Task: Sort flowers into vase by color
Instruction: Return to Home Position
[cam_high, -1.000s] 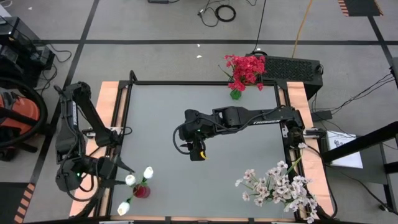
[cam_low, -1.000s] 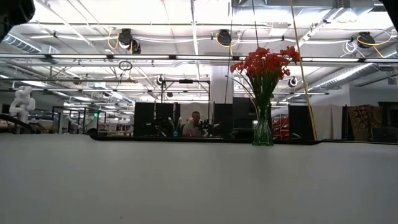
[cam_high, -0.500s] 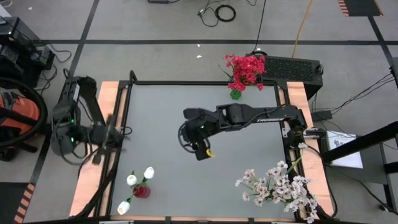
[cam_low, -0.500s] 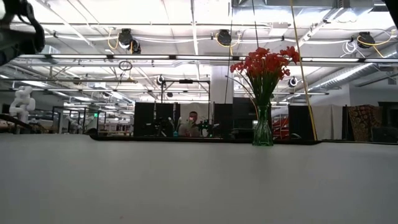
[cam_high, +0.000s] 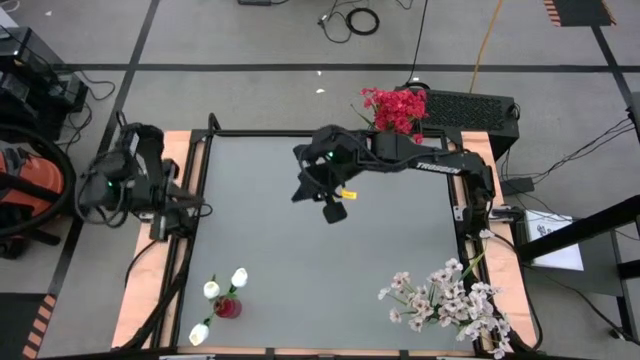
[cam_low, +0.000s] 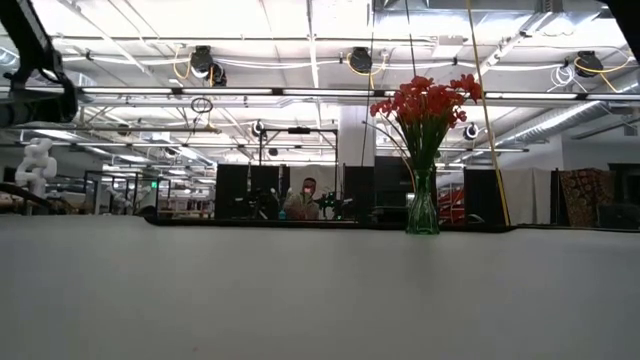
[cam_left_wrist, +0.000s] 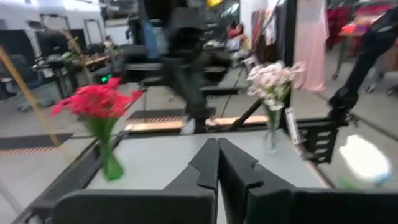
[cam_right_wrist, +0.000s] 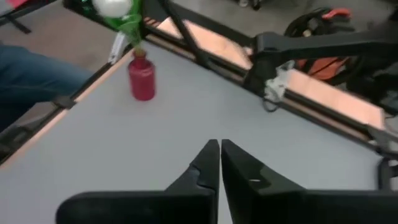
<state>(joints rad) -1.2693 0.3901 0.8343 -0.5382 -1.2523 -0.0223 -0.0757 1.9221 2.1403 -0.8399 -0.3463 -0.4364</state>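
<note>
Three vases stand on the grey table. Red flowers (cam_high: 395, 108) fill a green vase (cam_low: 422, 212) at the far right edge. White buds (cam_high: 238, 277) stand in a small red vase (cam_right_wrist: 142, 78) at the near left. Pale pink-white sprays (cam_high: 447, 295) stand in a vase at the near right. My left gripper (cam_left_wrist: 217, 163) is shut and empty at the table's left edge (cam_high: 188, 206), pointing level across the table. My right gripper (cam_right_wrist: 219, 160) is shut and empty above the table's far middle (cam_high: 300, 192), slanting down toward the near left.
Wooden strips (cam_high: 150, 290) and a black frame run along the table's left and right sides. A black box (cam_high: 470, 105) lies behind the red flowers. A person (cam_low: 300, 200) sits in the room beyond the far edge. The grey middle of the table (cam_high: 300, 270) is bare.
My left gripper has drawn away from the white buds' vase, going along the left edge toward the far side and rising a little. My right gripper has gone from the table's middle toward the far edge and has turned toward the left. The vases have kept still.
</note>
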